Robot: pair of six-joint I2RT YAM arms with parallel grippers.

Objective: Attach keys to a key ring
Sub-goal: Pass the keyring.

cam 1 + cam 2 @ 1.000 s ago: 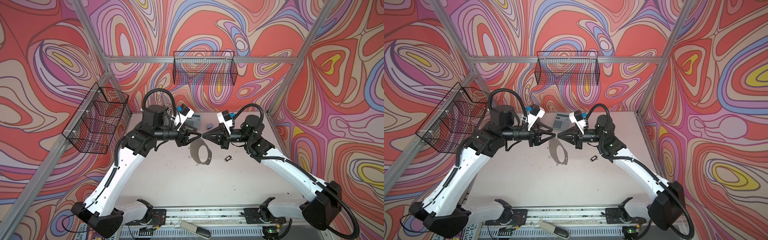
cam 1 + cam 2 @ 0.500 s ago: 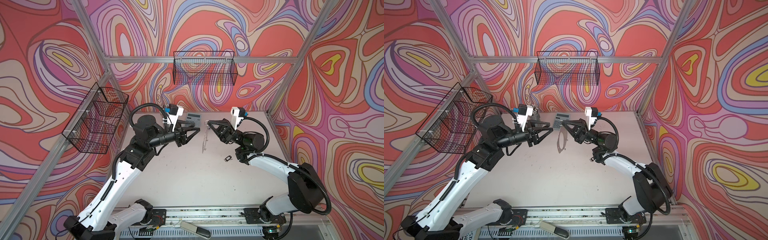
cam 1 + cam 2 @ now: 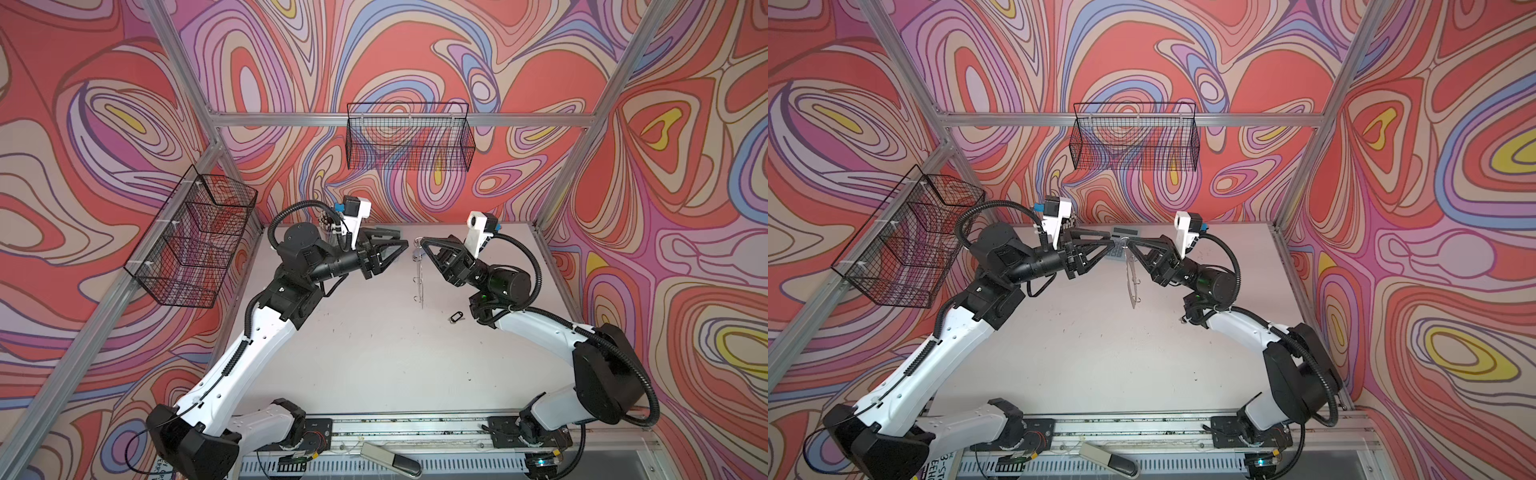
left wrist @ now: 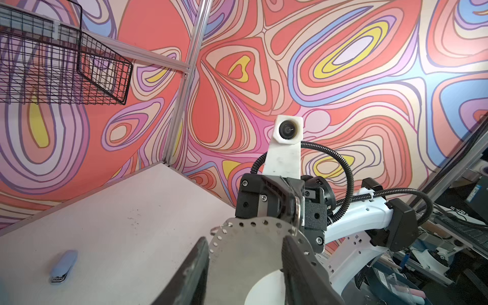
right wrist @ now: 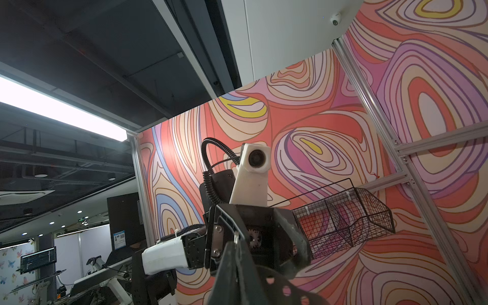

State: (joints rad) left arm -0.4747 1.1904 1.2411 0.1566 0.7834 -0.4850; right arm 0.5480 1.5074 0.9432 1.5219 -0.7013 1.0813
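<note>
The key ring (image 3: 420, 276) hangs edge-on above the back of the table in both top views (image 3: 1132, 282). My right gripper (image 3: 420, 241) is shut on its upper rim, beside a small wire loop. In the right wrist view the shut jaws (image 5: 237, 245) stand in front of the dotted band (image 5: 286, 290). My left gripper (image 3: 403, 246) is open and faces the ring's flat side just short of it. In the left wrist view the ring (image 4: 250, 253) shows between the two open fingers (image 4: 196, 266). The keys (image 3: 456, 317), with their black tag, lie on the table under the right arm.
A blue stapler (image 4: 63, 266) lies on the table. A calculator (image 3: 1126, 231) and a pen cup (image 3: 326, 219) stand at the back edge, behind the grippers. Wire baskets hang on the back wall (image 3: 409, 141) and the left wall (image 3: 195, 241).
The right gripper has carried the ring up and toward the back, turning it from broadside to edge-on. The left gripper has followed, staying open beside it.
</note>
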